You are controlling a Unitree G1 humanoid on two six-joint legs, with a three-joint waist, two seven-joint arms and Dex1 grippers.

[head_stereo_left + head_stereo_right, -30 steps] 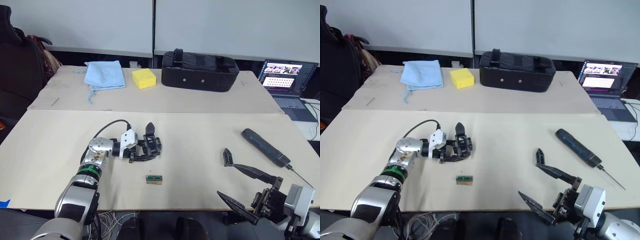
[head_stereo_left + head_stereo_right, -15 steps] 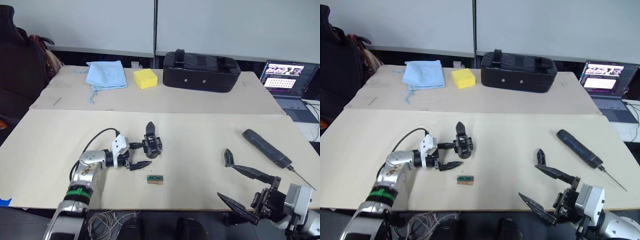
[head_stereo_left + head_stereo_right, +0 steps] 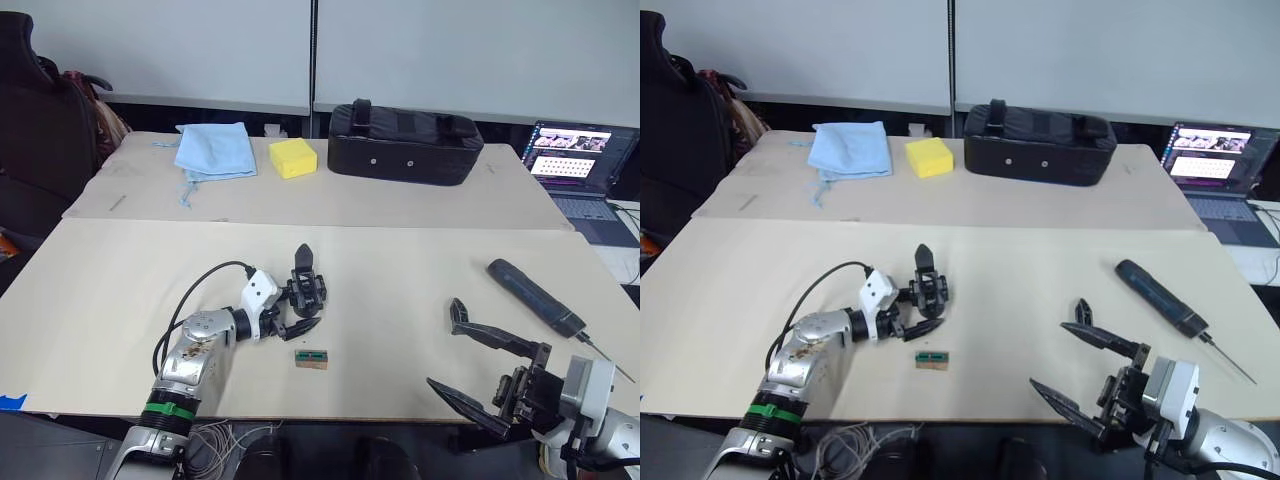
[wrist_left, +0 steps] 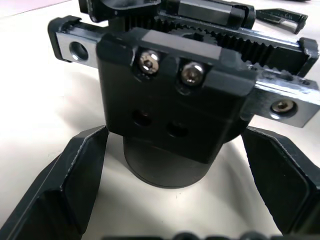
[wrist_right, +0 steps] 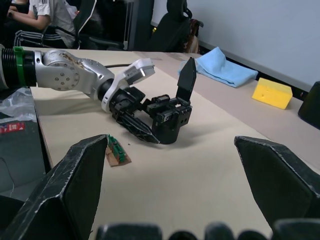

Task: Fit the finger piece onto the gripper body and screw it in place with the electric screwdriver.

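Note:
The gripper body [image 3: 310, 292] stands on the near table [image 3: 90, 300], a black part on a round drum. The finger piece [image 3: 303, 258], a black wedge, lies on the table near my right gripper. My left gripper [image 3: 305, 308] is open around the drum; in the left wrist view its fingers [image 4: 65, 185] flank the gripper body [image 4: 170, 100] with small gaps on both sides. The electric screwdriver [image 3: 533, 296] lies at the right of the table, bit pointing toward the near right edge. My right gripper [image 3: 445, 345] hangs open at the front right, holding nothing.
A small green-topped block [image 3: 310, 358] lies just in front of the gripper body. On the far table are a blue cloth [image 3: 212, 150], a yellow sponge [image 3: 292, 157] and a black bag [image 3: 405, 140]. An open laptop [image 3: 580, 170] stands at the far right.
My left gripper drew back from the gripper body, then moved forward around it again. The gripper body stayed put. My right gripper shifted slightly.

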